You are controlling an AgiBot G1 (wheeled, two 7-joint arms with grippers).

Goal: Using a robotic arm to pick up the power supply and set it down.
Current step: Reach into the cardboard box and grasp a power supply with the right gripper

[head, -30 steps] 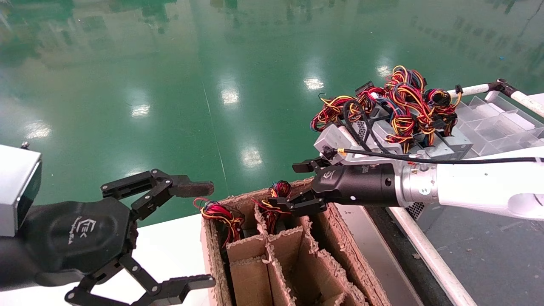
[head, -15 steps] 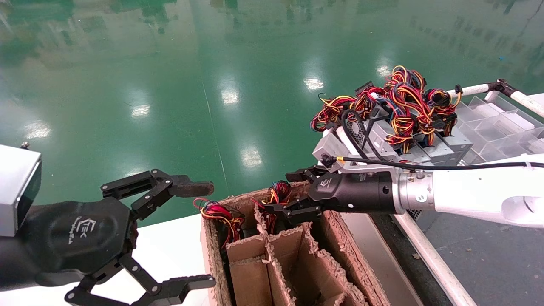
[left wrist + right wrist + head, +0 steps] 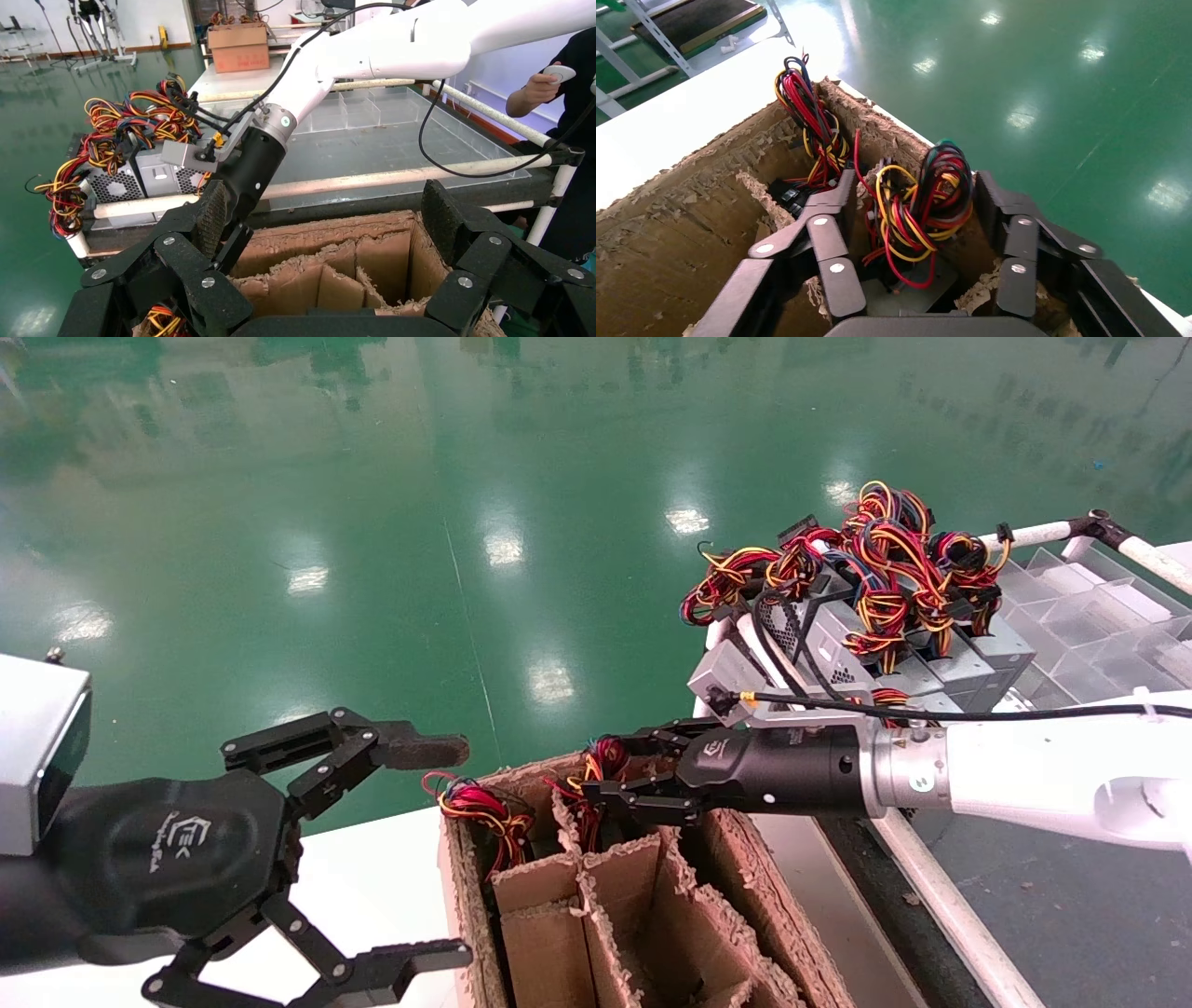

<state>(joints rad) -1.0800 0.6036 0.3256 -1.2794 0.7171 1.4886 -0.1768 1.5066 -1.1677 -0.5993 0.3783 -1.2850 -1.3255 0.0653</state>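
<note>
Power supply [image 3: 912, 210] sits in far compartment of cardboard box [image 3: 745, 887], wire loop up. Right gripper [image 3: 622, 775] straddles bundle, fingers apart, no squeeze. Left gripper [image 3: 372, 859] spread wide, parked over white table [image 3: 372, 887]. Judgement: grasp under way; lift, set-down remaining

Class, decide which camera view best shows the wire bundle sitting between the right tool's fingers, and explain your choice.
The right wrist view: the wire bundle fills the gap between the open right tool fingers. The head view shows only its top beside the tool. In the left wrist view it is hidden.
</note>
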